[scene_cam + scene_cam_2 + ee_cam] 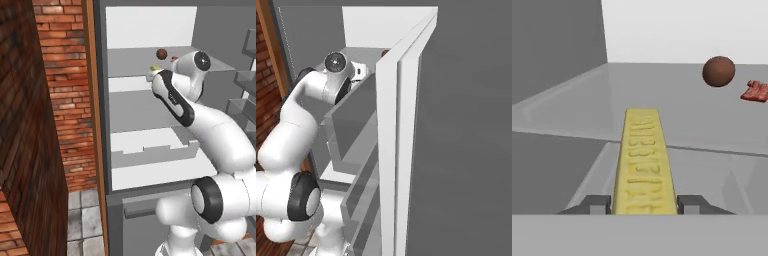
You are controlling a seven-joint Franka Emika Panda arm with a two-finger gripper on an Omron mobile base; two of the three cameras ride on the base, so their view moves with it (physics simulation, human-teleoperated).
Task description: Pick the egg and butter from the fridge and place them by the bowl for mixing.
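The butter (643, 160), a yellow stick, lies lengthwise between my fingertips (599, 203) with my gripper (644, 204) shut on it; its far end reaches over the front edge of a fridge shelf (572, 105). In the left base view the butter (155, 68) shows as a small yellow bit at my gripper (154, 75), in front of the upper shelf of the fridge (135, 62). The egg (718, 71), a dark brown ball, rests further back on that shelf to the right; it also shows as the egg (161, 53) from the left base. The bowl is out of view.
A tiny red item (755, 91) lies right of the egg. The open fridge door (406, 150) with its racks stands close on the arm's right. Lower shelves (150, 142) and a grey drawer (145, 210) sit below. A brick wall (65, 100) is left of the fridge.
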